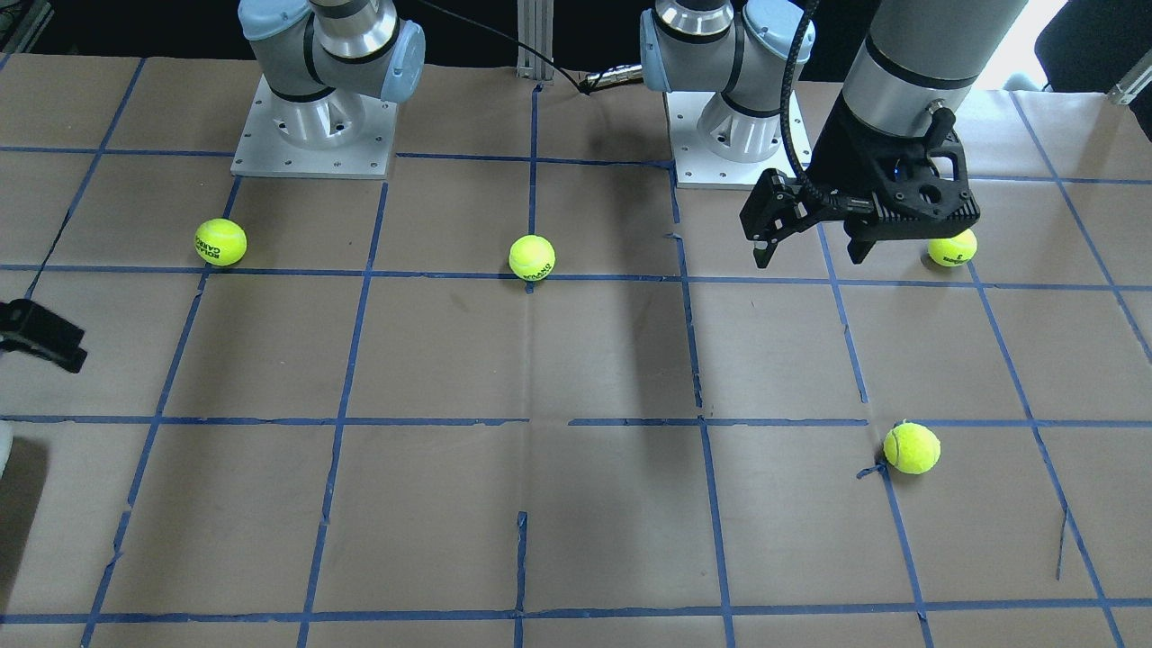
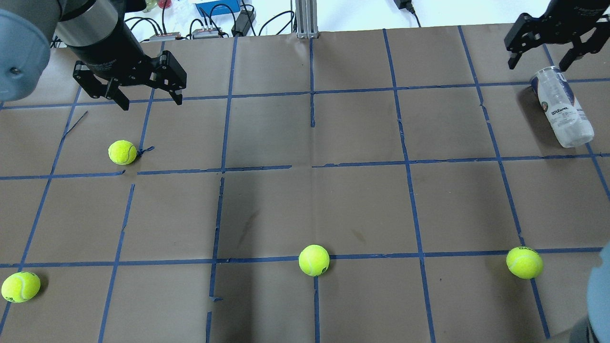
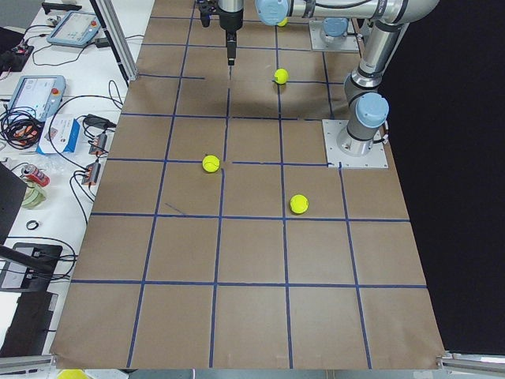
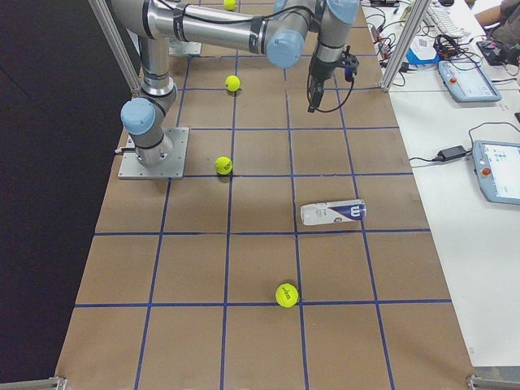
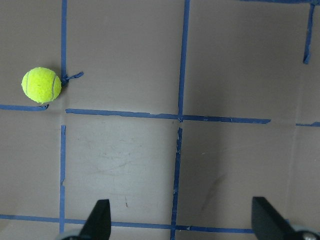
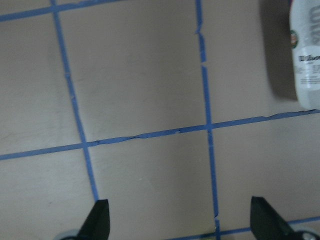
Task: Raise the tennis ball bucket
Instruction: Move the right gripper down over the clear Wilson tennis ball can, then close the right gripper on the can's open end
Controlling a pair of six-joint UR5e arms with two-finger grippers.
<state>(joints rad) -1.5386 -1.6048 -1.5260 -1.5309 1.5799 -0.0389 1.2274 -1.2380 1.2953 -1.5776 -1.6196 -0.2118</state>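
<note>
The tennis ball bucket (image 2: 563, 108) is a clear tube with a white and navy label. It lies on its side at the table's far right, and also shows in the right wrist view (image 6: 306, 55) and the exterior right view (image 4: 333, 213). My right gripper (image 2: 538, 62) is open and empty. It hovers just beyond the bucket's far end, slightly left of it, without touching. In its wrist view its jaws (image 6: 180, 225) stand wide apart over bare paper. My left gripper (image 2: 151, 101) (image 1: 810, 256) is open and empty above the far left, beyond a tennis ball (image 2: 122, 152).
Three more tennis balls lie near the robot's side: left (image 2: 21, 287), middle (image 2: 313, 260) and right (image 2: 524, 262). The table (image 2: 362, 205) is brown paper with a blue tape grid. Cables and boxes (image 2: 217, 9) sit past the far edge.
</note>
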